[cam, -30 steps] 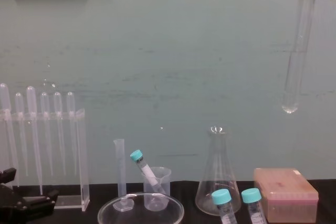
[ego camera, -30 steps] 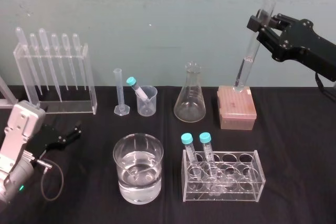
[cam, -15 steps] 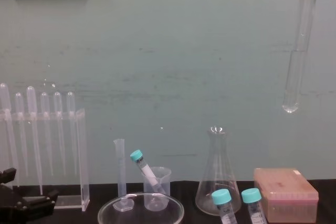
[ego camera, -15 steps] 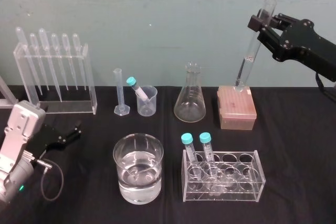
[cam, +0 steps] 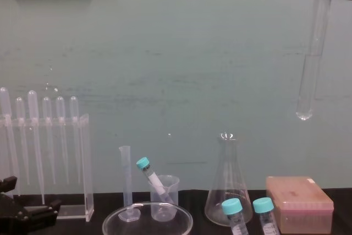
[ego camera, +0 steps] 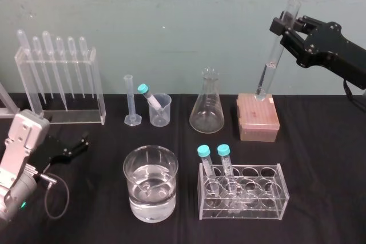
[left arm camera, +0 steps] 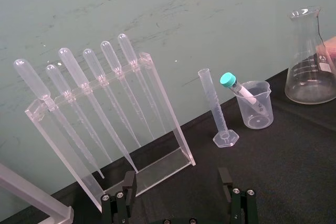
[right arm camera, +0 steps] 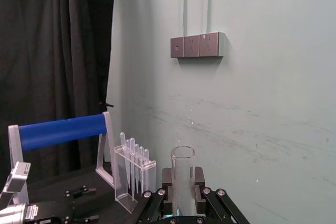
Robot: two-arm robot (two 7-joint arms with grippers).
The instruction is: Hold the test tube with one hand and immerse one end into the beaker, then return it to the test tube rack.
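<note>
High over the far right of the black tabletop (ego camera: 326, 170), above the pink box (ego camera: 258, 119): right claw (ego camera: 284, 26) pinching the test tube (ego camera: 273, 58) near its open top, closed end hanging down with a small lean, touching nothing. Low at the near left: left claw (ego camera: 77, 146), parked, fingers spread, gripping nothing. Judged as the carry toward the beaker, with the dip not yet begun. Keep in mind the last stop, the test tube rack (ego camera: 243, 194) at the near right, with free holes on its right side. For now, travel leftward at this height, passing above the conical flask (ego camera: 207, 104) and not beside it. Ignore the small beaker at the back. Aim instead at the large beaker of water in front. Bring the tube upright before descending. Mind the teal-capped tube (ego camera: 147, 96) leaning inside the small beaker. Lower slowly into the mouth and stop once the closed end is under the water. Keep the pinch firm but gentle, thin glass being probably slippery and brittle. Lift straight up afterwards. Compared with a second ago, hardly anything different: same height and nearly the same lean for the tube, same places for both claws, nothing shifted on the tabletop.
</note>
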